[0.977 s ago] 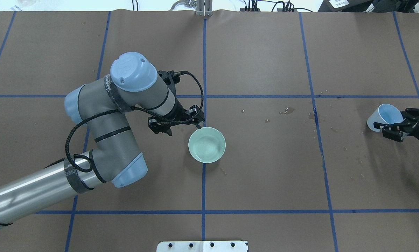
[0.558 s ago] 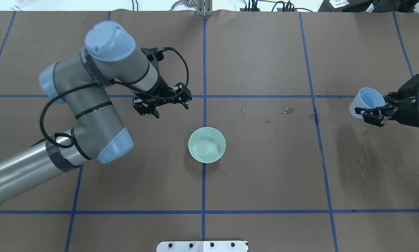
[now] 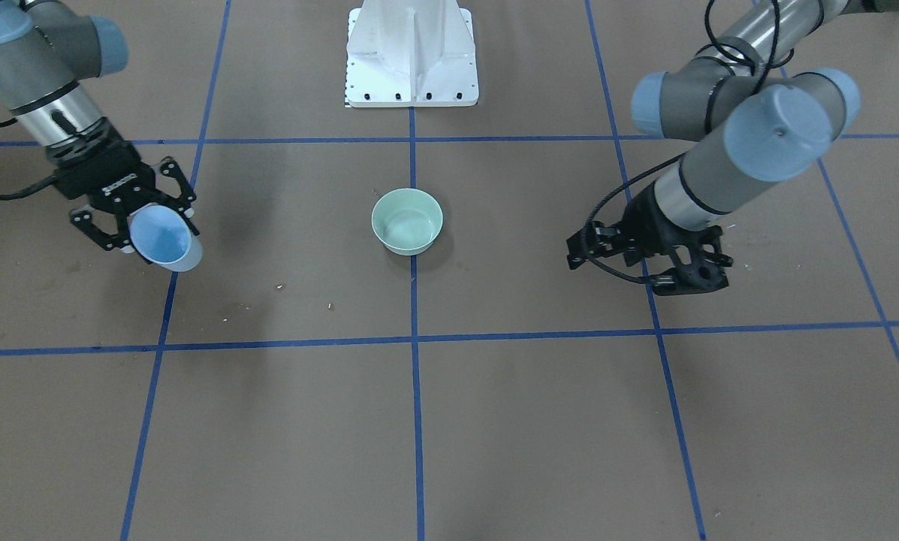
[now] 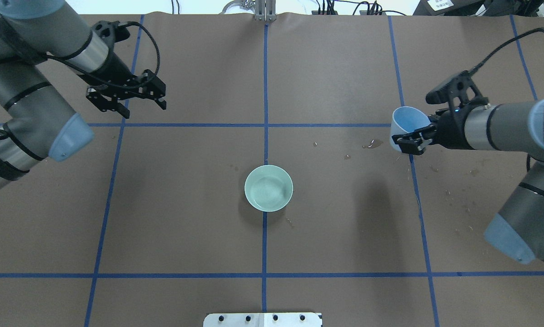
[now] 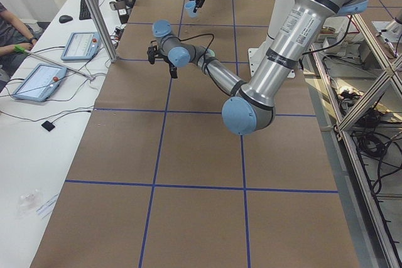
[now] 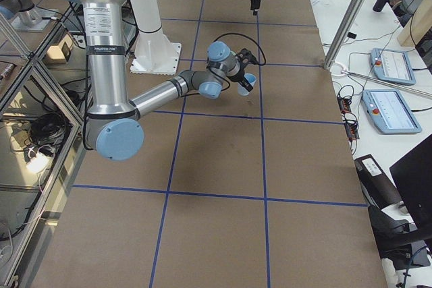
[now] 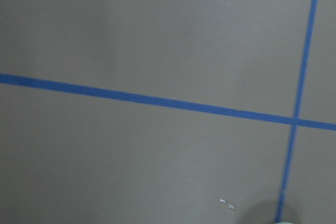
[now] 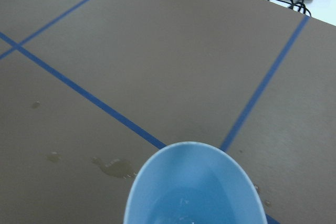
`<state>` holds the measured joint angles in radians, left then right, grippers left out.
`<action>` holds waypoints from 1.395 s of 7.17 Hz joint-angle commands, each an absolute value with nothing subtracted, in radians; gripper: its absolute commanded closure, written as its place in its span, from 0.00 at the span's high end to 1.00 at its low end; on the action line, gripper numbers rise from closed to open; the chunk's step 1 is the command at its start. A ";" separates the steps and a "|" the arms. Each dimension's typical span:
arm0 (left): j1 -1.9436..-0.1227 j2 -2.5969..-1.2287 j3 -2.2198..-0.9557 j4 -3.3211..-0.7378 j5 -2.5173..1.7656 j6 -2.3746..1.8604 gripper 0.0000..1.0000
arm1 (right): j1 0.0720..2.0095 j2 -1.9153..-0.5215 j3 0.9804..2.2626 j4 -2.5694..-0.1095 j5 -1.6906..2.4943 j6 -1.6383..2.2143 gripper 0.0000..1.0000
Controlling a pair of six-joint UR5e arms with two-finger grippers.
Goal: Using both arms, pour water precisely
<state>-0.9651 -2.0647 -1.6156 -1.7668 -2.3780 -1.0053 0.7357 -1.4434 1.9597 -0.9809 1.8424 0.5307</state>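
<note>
Presently the tilted pale blue plastic cup (image 3: 165,242) is gripped by the right claw (image 3: 147,225), well apart from the mint-green round bowl (image 4: 268,187) standing at the middle of the brown paper-covered worktop (image 4: 344,227). The water (image 8: 184,205) is seen as glints low inside the cup, and some appears to lie in the bowl too. The left claw (image 4: 144,109) is held open and empty, far from both vessels.

A spill short of the bowl is judged the main risk: the cup's mouth is leaned over bare paper (wet spots (image 4: 374,144) lie close by it), so any further tilt before the rim is reached could shed water. The bowl is steadied by nothing, so it could be nudged aside by a low approach. A fast tip could overshoot the far rim.

No brand or label is legible; the print on the arm tubes is too small to read.
</note>
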 commanded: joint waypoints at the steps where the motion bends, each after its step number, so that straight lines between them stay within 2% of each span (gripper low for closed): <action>1: -1.057 -1.997 -1.574 -1.764 -2.407 -0.827 0.99 | 0.541 -1.180 2.046 -1.478 1.734 0.531 0.26; 2: -1.090 -1.997 -1.537 -1.766 -2.431 -0.801 0.99 | 0.469 -1.031 2.037 -1.713 1.680 0.531 0.26; 6: -1.117 -1.997 -1.496 -1.766 -2.451 -0.742 0.99 | 0.414 -0.914 1.858 -1.767 1.680 0.515 0.26; 8: -1.117 -1.996 -1.493 -1.766 -2.451 -0.742 0.99 | 0.403 -0.827 1.823 -1.943 1.677 0.418 0.26; 10: -1.117 -1.993 -1.494 -1.766 -2.451 -0.742 0.99 | 0.396 -0.752 1.696 -1.965 1.671 0.404 0.26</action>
<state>-1.1167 -1.9950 -1.4937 -1.7656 -2.4512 -0.7425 0.4004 -0.8022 1.7697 -1.9390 1.6755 0.4209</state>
